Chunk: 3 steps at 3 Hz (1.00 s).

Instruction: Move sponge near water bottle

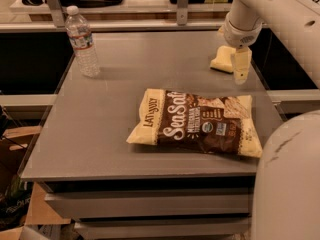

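The sponge [221, 59], a small pale yellow block, lies at the far right of the grey table [125, 99]. My gripper [240, 66] hangs from the white arm right at the sponge's right side, low over the table. Whether it touches the sponge I cannot tell. The water bottle [82, 41], clear with a white cap and a label band, stands upright at the far left corner of the table, well apart from the sponge.
A brown and cream chip bag [197, 124] lies flat in the middle right of the table, between sponge and front edge. My white arm [290, 179] fills the lower right. Metal posts [182, 4] stand behind the table.
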### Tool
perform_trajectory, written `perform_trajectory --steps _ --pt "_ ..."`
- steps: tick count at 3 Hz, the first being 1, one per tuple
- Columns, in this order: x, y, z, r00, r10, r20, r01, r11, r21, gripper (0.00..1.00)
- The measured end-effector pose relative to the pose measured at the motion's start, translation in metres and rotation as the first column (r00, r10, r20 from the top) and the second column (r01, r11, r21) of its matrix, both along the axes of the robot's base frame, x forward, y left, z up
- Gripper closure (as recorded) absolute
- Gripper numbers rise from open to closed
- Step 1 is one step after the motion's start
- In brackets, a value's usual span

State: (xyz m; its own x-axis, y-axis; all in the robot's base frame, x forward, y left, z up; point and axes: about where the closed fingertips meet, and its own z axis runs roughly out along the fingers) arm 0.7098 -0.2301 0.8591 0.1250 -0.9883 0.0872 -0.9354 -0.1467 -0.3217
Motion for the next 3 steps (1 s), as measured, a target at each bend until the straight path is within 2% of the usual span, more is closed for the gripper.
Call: perform_trajectory --steps 2,3 --pt "0.000 -0.002 -0.011 0.9995 -0.004 -0.032 0.004 1.000 -0.003 0.00" --pt "0.002 -0.004 -0.016 0.9987 -0.007 -0.050 0.007 1.000 -0.005 0.18"
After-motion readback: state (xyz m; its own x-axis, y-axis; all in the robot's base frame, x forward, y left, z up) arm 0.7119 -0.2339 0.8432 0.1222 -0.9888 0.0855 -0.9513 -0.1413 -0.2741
